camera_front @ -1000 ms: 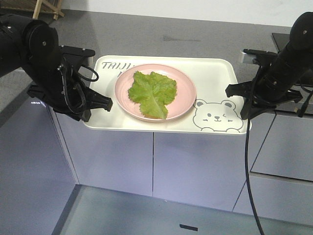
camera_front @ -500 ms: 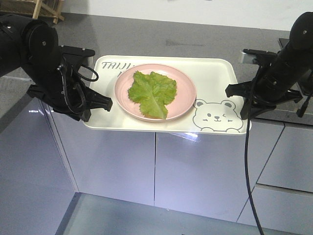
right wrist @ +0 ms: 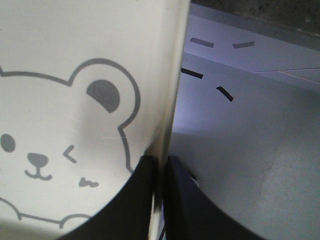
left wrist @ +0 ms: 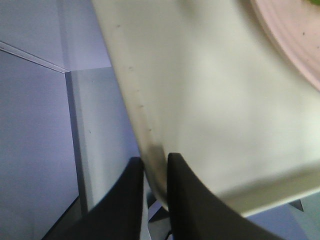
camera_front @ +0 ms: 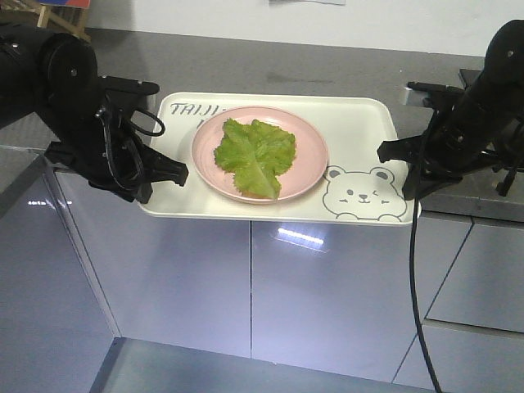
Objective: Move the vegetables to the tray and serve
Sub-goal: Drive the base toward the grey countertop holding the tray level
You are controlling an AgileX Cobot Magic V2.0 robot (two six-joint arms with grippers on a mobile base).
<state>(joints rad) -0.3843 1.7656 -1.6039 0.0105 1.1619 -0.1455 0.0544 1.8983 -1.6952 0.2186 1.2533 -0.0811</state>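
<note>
Vegetables (camera_front: 255, 155): 1 soft, light leaf on pink plate (camera_front: 313, 155), on tray (camera_front: 360, 123).
Handling: likely fragile; carry by tray's 2 short rims.
Left gripper (left wrist: 155, 167): clamped on rim.
Right gripper (right wrist: 161, 167): clamped on opposite rim.

A grey, speckled worktop (camera_front: 327, 65) runs along under a white wall (camera_front: 409, 20). Below it stand shiny, pale grey cupboard doors (camera_front: 327, 303). A bright spot of light (camera_front: 299, 237) sits on one door. Some wood (camera_front: 61, 24) shows top left.
</note>
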